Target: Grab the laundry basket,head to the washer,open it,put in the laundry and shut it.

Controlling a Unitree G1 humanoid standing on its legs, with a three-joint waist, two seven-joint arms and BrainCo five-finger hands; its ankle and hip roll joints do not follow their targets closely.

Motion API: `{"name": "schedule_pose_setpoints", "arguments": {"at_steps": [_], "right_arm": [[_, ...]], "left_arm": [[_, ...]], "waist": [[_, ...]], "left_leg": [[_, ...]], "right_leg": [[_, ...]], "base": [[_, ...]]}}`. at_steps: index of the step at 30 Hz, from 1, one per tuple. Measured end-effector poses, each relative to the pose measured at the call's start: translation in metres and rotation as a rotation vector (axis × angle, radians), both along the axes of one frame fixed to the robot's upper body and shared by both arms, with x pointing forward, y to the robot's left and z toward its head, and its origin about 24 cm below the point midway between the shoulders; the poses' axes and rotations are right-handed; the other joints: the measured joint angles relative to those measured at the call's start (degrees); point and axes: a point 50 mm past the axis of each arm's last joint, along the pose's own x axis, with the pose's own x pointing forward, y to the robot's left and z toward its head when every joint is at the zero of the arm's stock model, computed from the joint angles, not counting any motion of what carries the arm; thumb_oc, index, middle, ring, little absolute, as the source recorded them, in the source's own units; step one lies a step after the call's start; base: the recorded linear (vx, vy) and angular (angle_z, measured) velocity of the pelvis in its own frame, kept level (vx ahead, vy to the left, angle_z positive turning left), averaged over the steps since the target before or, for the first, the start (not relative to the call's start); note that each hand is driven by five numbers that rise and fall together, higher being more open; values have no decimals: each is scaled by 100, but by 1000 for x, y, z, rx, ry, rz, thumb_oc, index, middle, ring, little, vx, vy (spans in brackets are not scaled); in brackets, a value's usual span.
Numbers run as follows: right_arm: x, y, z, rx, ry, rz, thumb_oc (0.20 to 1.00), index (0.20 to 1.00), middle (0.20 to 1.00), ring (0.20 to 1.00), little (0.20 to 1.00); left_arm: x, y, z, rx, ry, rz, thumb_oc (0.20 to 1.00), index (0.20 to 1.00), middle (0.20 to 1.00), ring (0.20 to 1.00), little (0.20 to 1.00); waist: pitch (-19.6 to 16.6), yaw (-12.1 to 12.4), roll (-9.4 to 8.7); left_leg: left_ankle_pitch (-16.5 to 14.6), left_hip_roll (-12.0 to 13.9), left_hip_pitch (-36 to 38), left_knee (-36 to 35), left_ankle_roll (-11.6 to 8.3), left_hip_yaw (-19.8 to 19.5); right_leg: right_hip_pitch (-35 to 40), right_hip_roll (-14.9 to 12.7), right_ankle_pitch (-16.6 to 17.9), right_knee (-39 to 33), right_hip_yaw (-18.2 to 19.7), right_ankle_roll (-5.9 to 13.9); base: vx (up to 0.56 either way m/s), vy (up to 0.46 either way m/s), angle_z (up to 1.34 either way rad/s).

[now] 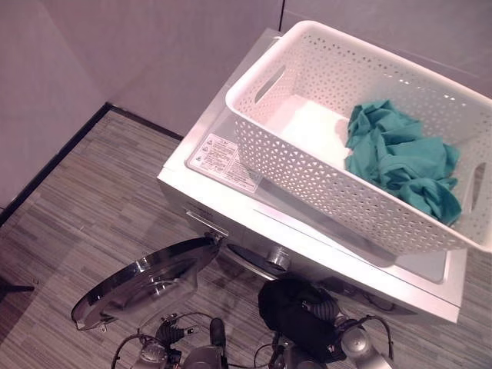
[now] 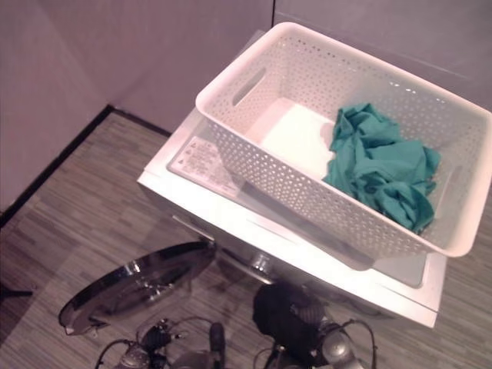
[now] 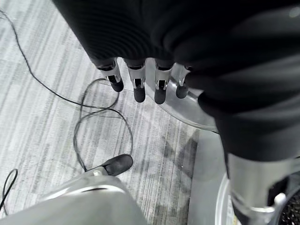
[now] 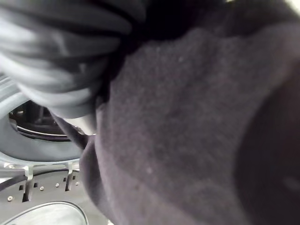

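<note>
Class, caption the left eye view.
White basket holding teal laundry sits atop the washer, door open.

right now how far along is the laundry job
Done: the laundry basket sits on top of the washer, and the washer door is swung open. In hand: the right hand carries a dark garment at the washer's opening; its fingers are hidden. The left hand hangs open by the door. Left: the teal garment lies in the basket, and the door needs shutting.

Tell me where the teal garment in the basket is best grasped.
Pinch the raised, bunched folds at the top of the teal garment, coming straight down from above: the white laundry basket has high walls on every side, so only its open top gives access.
</note>
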Motion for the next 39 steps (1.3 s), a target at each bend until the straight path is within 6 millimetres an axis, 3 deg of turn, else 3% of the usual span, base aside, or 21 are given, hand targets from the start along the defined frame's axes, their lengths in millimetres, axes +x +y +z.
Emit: {"name": "schedule_pose_setpoints", "arguments": {"at_steps": [3, 6, 7, 11, 13, 18, 21, 23, 24, 25, 26, 27, 28, 29, 30, 31, 32, 34, 35, 36, 39], "right_arm": [[3, 3, -1, 11, -1, 0, 200, 200, 200, 200, 200], [23, 17, 3, 22, -37, 30, 200, 200, 200, 200, 200], [40, 23, 9, 26, -69, 45, 200, 200, 200, 200, 200], [61, 50, 14, 162, -89, -22, 200, 200, 200, 200, 200], [66, 60, 14, 244, -81, -93, 200, 200, 200, 200, 200], [72, 72, 8, 392, -45, -280, 200, 200, 200, 200, 200], [73, 80, 10, 458, -40, -316, 200, 200, 200, 200, 200], [84, 81, 13, 450, -52, -330, 200, 200, 200, 200, 200], [88, 82, 15, 446, -59, -319, 200, 200, 200, 200, 200], [91, 83, 18, 438, -68, -307, 200, 200, 200, 200, 200], [92, 83, 19, 444, -77, -304, 200, 200, 200, 200, 200], [94, 83, 20, 443, -84, -302, 200, 200, 200, 200, 200], [95, 86, 21, 446, -81, -296, 200, 200, 200, 200, 200], [94, 89, 20, 457, -76, -301, 200, 200, 200, 200, 200], [93, 88, 18, 457, -69, -313, 200, 200, 200, 200, 200], [95, 81, 16, 436, -72, -330, 200, 200, 200, 200, 200], [92, 79, 13, 420, -61, -338, 200, 200, 200, 200, 200], [85, 82, 8, 406, -39, -316, 200, 200, 200, 200, 200], [83, 82, 7, 407, -35, -317, 200, 200, 200, 200, 200], [82, 81, 6, 409, -35, -320, 200, 200, 200, 200, 200], [77, 73, 1, 384, -25, -337, 200, 200, 200, 200, 200]], "left_arm": [[19, -4, 8, 10, -61, -32, 1000, 1000, 1000, 1000, 1000], [52, -13, 23, 5, -172, -50, 1000, 1000, 1000, 1000, 1000], [73, -18, 36, 6, -243, -63, 1000, 1000, 1000, 1000, 1000], [111, -47, 63, -40, -414, -108, 1000, 1000, 1000, 1000, 1000], [119, -62, 72, -69, -473, -141, 1000, 1000, 1000, 1000, 1000], [119, -86, 72, -110, -479, -185, 1000, 1000, 1000, 1000, 1000], [115, -87, 67, -109, -454, -179, 1000, 1000, 1000, 1000, 1000], [116, -85, 64, -97, -430, -161, 1000, 1000, 1000, 1000, 1000], [116, -82, 63, -99, -425, -135, 1000, 1000, 1000, 1000, 1000], [116, -78, 63, -94, -428, -107, 1000, 1000, 1000, 1000, 1000], [115, -74, 63, -84, -425, -101, 1000, 1000, 1000, 1000, 1000], [112, -68, 61, -77, -423, -88, 1000, 1000, 1000, 1000, 1000], [108, -60, 59, -76, -418, -60, 1000, 1000, 1000, 1000, 1000], [102, -55, 58, -75, -418, -41, 1000, 1000, 1000, 1000, 1000], [101, -55, 59, -80, -428, -41, 1000, 1000, 1000, 1000, 1000], [101, -60, 61, -105, -445, -41, 1000, 1000, 1000, 1000, 1000], [102, -63, 63, -122, -459, -41, 1000, 1000, 1000, 1000, 1000], [104, -67, 68, -148, -487, -43, 1000, 1000, 1000, 1000, 1000], [105, -69, 69, -155, -496, -45, 1000, 1000, 1000, 1000, 1000], [109, -74, 75, -185, -526, -50, 1000, 1000, 1000, 1000, 1000], [119, -86, 85, -226, -566, -71, 1000, 1000, 1000, 1000, 1000]], "waist": [[171, -21, -56], [443, -39, -134], [700, -15, -173], [1211, 21, 41], [1389, 49, 198], [1582, 87, 448], [1610, 88, 516], [1658, 29, 618], [1655, 47, 627], [1653, 129, 623], [1650, 214, 616], [1646, 276, 609], [1636, 307, 598], [1592, 378, 556], [1575, 486, 523], [1549, 599, 645], [1511, 577, 688], [1372, 596, 555], [1340, 606, 506], [1306, 583, 378], [1315, 439, 279]], "left_leg": [[20, -44, -129, 76, -32, -68], [16, -71, -621, 331, -29, 4], [15, -66, -858, 480, -27, 109], [0, -64, -1323, 770, -10, 94], [-4, -58, -1452, 856, 1, 73], [-9, -90, -1750, 1020, 46, 15], [1, -143, -1837, 1138, 45, -85], [-25, -113, -1934, 1383, 86, 28], [-28, -88, -1920, 1419, 110, 90], [-28, -13, -1907, 1427, 146, 81], [-16, 6, -1871, 1423, 164, 101], [-6, 1, -1831, 1442, 178, 145], [-6, 100, -1815, 1504, 180, 135], [-4, 100, -1782, 1512, 177, 200], [-2, 87, -1771, 1540, 169, 248], [62, 203, -1840, 1580, 58, 203], [214, 285, -1829, 1513, -166, 208], [367, 354, -1870, 1446, -419, 91], [372, 385, -1965, 1476, -429, 37], [422, 400, -2100, 1620, -512, -501], [374, 750, -2249, 1981, -485, -887]], "right_leg": [[-60, -44, 10, 3, -55, 14], [-558, -118, 61, 170, 16, 8], [-767, -139, 130, 195, 108, -31], [-1020, -157, 227, 181, 81, -96], [-1081, -162, 243, 182, -1, -116], [-1234, -228, 221, 278, -84, -148], [-1250, -306, 209, 397, -114, -162], [-1478, -439, 68, 1077, 6, -279], [-1626, -473, -215, 1554, 138, -292], [-1887, -456, -881, 2386, 431, -333], [-1934, -315, -1035, 2744, 608, -423], [-1897, -144, -1308, 3009, 664, -324], [-1881, 214, -1638, 3251, 921, -346], [-1665, 462, -1783, 2947, 936, -486], [-1469, 626, -1769, 2485, 955, -567], [-1178, 856, -1499, 1822, 937, -642], [-956, 1005, -1270, 1362, 866, -745], [-894, 1130, -1135, 1107, 828, -803], [-911, 1136, -1108, 1104, 807, -846], [-1077, 1108, -1036, 1237, 740, -1013], [-1203, 1017, -1048, 1329, 635, -1156]], "base": [[-185, 28, 12], [-143, 24, -6], [-128, 16, -12], [-102, 7, 4], [-54, 10, 18], [-40, 37, 20], [-90, 124, 28], [-139, 105, 24], [-101, 15, 1], [-149, -49, -4], [-147, -55, -14], [-216, -131, -17], [-192, -141, -18], [-264, -202, -25], [-220, -172, -35], [-222, -158, -18], [-152, -86, -1], [-185, -34, 14], [-286, -26, 2], [-265, -4, -3], [-177, 167, 14]]}}
